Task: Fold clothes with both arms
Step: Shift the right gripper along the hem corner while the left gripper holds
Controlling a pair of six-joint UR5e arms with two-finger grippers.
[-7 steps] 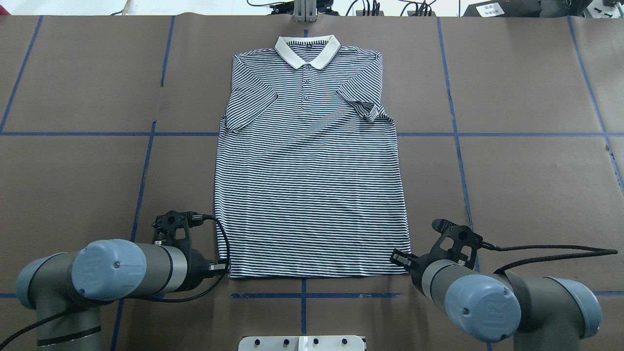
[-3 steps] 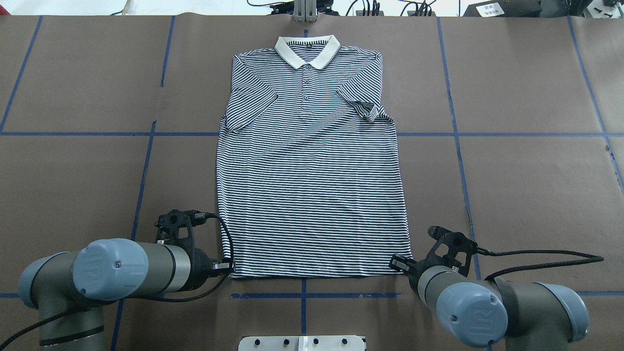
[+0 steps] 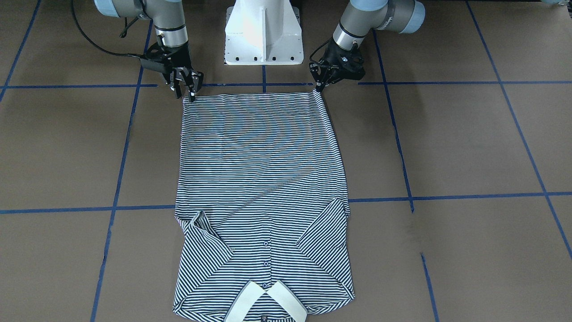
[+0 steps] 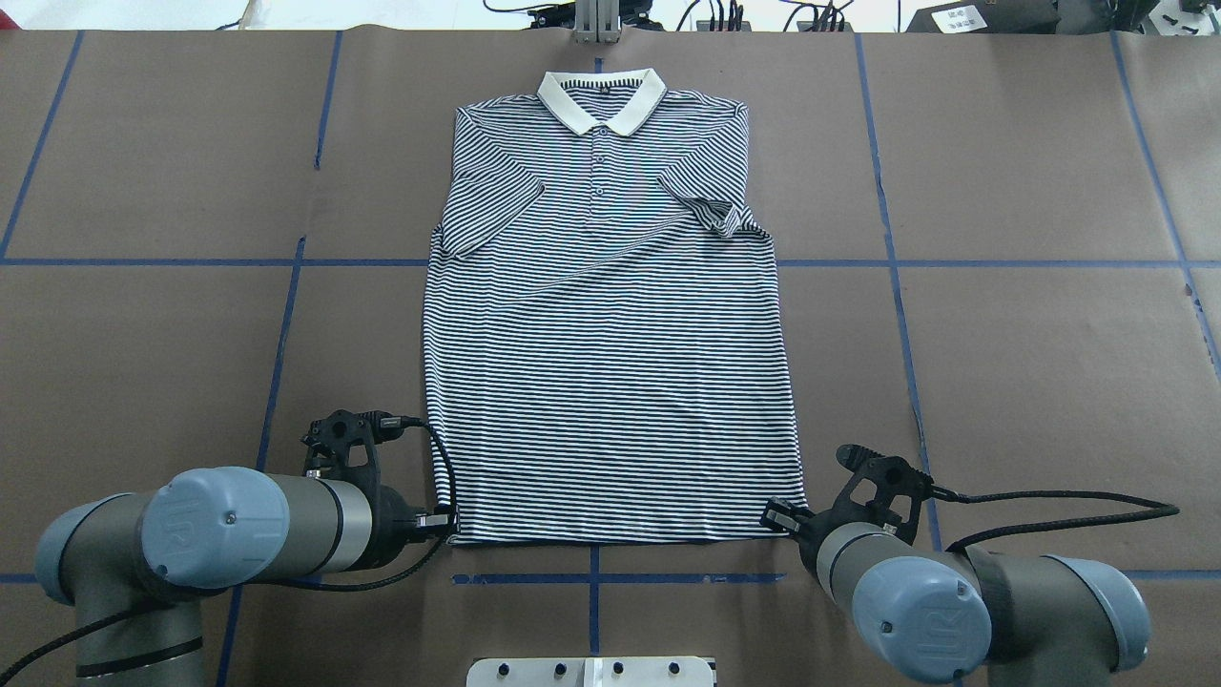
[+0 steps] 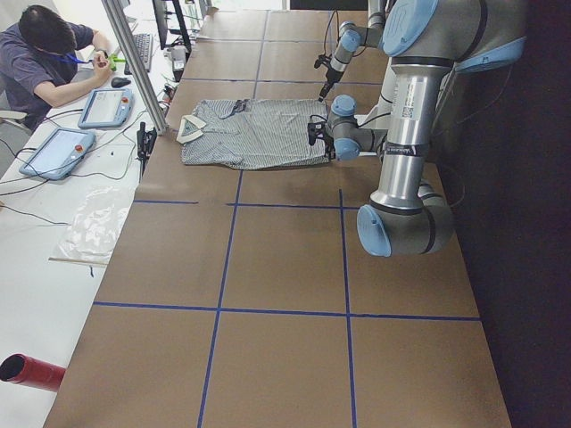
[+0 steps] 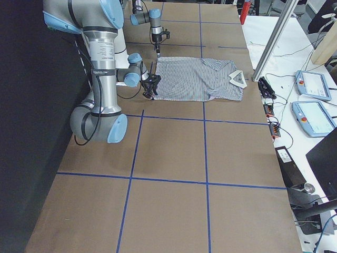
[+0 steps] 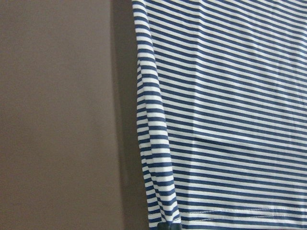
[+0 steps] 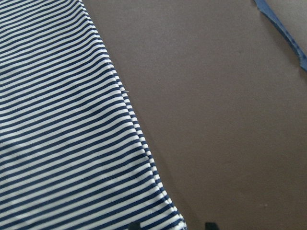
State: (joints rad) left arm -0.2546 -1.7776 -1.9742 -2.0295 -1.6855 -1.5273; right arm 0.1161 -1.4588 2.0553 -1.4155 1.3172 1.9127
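Front-facing: polo shirt [image 3: 263, 179] lies flat and front up on the brown table [image 3: 447, 143]. Its collar [image 3: 266, 304] is on the side away from the robot, both sleeves are folded in over the chest, and the hem is toward the robot. Left gripper [image 3: 318, 89] is at one hem corner, fingers drawn together on the fabric. Right gripper [image 3: 188, 91] is at the other corner, fingers apart. Overhead: both arms are low at the hem, and the cloth puckers slightly beside the left gripper. Side views: the grippers are too small to judge. Left wrist: a dark fingertip [image 7: 165, 225] sits on the hem corner, and the side edge is raised, casting a shadow. Right wrist: two dark fingertips [image 8: 135, 225] are spread apart, with the hem corner between them.
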